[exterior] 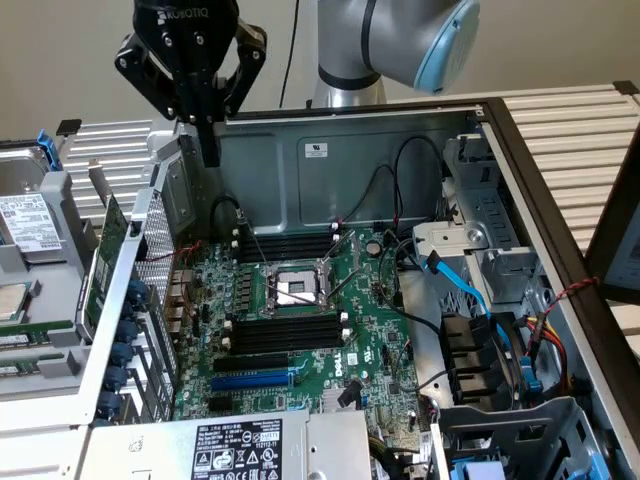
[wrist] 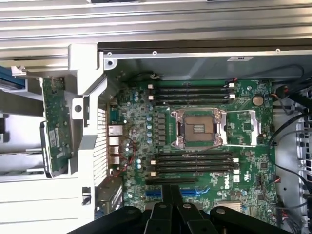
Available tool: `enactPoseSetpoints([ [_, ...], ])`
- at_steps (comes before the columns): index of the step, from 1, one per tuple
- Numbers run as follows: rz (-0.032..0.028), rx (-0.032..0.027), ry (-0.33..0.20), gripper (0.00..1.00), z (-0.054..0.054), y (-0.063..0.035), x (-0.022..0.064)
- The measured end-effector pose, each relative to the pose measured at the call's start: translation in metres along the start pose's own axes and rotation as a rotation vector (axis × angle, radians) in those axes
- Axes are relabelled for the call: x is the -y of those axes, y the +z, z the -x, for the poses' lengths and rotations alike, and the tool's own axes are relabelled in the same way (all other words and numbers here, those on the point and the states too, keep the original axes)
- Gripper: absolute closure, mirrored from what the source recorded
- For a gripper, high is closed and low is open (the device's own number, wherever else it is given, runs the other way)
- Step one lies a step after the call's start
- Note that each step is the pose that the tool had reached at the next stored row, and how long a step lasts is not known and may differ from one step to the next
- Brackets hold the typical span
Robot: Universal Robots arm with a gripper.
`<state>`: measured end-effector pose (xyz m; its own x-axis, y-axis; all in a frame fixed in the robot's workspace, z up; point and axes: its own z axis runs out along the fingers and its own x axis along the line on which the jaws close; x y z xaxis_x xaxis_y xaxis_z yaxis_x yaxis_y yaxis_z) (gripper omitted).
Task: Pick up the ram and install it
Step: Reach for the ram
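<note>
Obs.: the gripper (exterior: pixel 210 155) hangs above the rear left corner of the open computer case (exterior: pixel 350 150), as the exterior view frames it. Fingers pressed together, nothing between them. In the wrist view the same closed fingertips (wrist: pixel 170 191) point down over the motherboard (wrist: pixel 243 122).

Location of the ram (exterior: pixel 38 329): outside the case, on the grey rack at the exterior view's far left. It shows as a thin green strip lying lengthwise, below the hard drive (exterior: pixel 28 228). The view is poor at that edge, so I take it for the stick rather than know it. It is well apart from the gripper.

The memory slots (exterior: pixel 282 331) beside the CPU socket (exterior: pixel 292 290) all look empty and black.

Handling, my judgement: light, stiff, thin, and fragile.
- Static, or pressure on the chips, would harm it.
- The board edges are smooth and likely to slip under a weak pinch.
- Best hold looks to be across the two flat faces near mid-length, along the upper edge.
- That leaves the contact edge and the end notches free.

The larger green card (exterior: pixel 108 262) leaning on the case wall is not the target.
</note>
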<state>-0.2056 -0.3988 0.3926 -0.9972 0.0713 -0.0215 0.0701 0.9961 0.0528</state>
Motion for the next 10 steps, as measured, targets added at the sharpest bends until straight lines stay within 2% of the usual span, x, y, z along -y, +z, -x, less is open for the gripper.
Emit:
enactPoseSetpoints([
  [10,0.0002,0.0007,0.000,0.89,-0.045,-0.0011,0.0032],
])
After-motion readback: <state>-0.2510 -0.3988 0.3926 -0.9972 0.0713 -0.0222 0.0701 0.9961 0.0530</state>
